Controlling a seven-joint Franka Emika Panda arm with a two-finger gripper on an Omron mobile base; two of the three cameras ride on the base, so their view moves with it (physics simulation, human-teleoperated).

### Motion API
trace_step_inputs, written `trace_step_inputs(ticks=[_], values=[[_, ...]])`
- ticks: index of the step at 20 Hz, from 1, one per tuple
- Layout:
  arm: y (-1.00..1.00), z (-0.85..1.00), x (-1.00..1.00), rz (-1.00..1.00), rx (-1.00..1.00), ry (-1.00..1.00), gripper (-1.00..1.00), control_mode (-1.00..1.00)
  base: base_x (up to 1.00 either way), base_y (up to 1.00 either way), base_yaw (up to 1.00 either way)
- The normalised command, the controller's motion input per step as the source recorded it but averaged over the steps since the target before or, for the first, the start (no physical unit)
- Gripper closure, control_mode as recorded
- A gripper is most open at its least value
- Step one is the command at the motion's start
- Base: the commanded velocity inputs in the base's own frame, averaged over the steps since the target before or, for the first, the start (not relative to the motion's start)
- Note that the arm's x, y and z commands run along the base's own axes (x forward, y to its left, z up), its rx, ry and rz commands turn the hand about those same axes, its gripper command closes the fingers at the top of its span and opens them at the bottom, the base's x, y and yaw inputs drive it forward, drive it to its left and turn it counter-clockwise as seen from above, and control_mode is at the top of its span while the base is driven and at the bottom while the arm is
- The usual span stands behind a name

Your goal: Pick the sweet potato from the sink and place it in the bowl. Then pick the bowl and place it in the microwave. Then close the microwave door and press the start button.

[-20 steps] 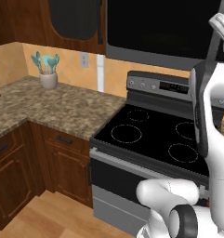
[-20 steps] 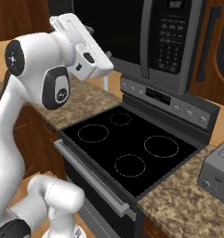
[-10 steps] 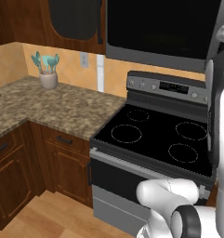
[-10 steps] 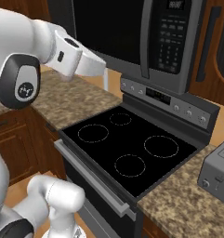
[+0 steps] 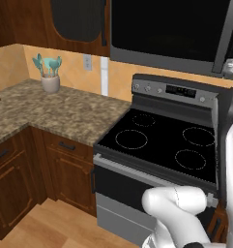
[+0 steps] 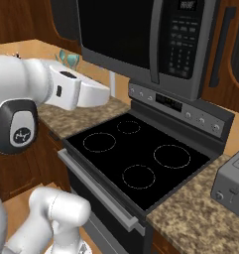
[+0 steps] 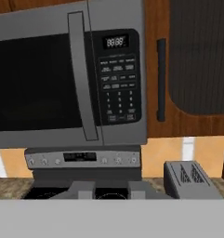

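Black microwave (image 7: 67,79) door (image 7: 39,81) looks closed; pressing start on its right-hand panel (image 7: 117,88) remains; end effector's state can't be told.

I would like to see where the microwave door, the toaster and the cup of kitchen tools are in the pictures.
microwave door (image 7: 34,83): hand view, on its dark glass window.
toaster (image 7: 190,179): hand view, on its top with the slots.
cup of kitchen tools (image 5: 50,84): left base view, on the cup's white side.

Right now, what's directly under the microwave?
The black stove with four ring burners sits under the microwave, its grey control panel just below it. The door is shut and its glass is dark, so nothing inside can be seen.
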Motion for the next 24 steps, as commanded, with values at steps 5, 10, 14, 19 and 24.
trace_step_inputs(ticks=[5, 10, 14, 19, 24], values=[[-0.22, -0.25, 0.12, 0.01, -0.01, -0.08, 1.0, -1.0, 0.0, 0.0, 0.0], [-0.35, -0.21, 0.43, 0.0, 0.0, 0.0, 1.0, -1.0, 0.0, 0.0, 0.0], [-0.25, -0.07, 0.31, 0.0, 0.0, 0.0, 1.0, -1.0, 0.0, 0.0, 0.0], [-0.18, 0.0, 0.38, 0.0, 0.0, 0.0, 1.0, -1.0, 0.0, 0.0, 0.0], [-0.16, 0.0, 0.41, 0.0, 0.0, 0.0, 1.0, -1.0, 0.0, 0.0, 0.0]])
